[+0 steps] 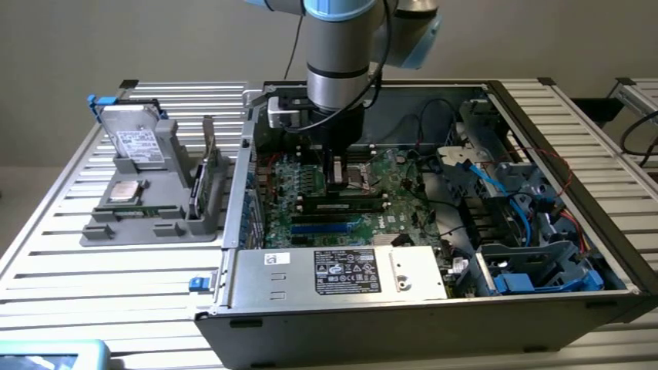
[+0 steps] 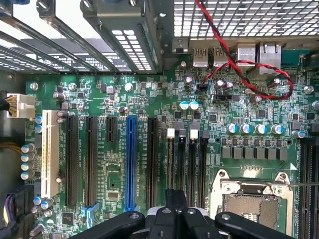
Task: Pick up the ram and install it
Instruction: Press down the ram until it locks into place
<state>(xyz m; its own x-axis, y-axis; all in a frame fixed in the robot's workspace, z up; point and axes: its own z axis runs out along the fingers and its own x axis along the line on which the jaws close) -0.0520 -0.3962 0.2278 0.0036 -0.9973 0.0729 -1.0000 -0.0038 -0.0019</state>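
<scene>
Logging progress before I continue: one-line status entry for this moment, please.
end effector: inside case, low over motherboard beside memory slots | grip: unclear | memory stick: upright in tray outside case

light: even, soft, indoor | shadows: dark inside the computer case [image 1: 535, 301] under the arm [image 1: 340, 62] | glare: bright slats on the surface [image 1: 62, 254], white glow through the vent grille [image 2: 239, 17] | focus: circuit board [image 2: 114, 99] crisp, hand [image 2: 174, 219] close and slightly soft

Claw [image 1: 331, 154] inside computer case [image 1: 575, 308], above motherboard [image 1: 340, 204]
</scene>
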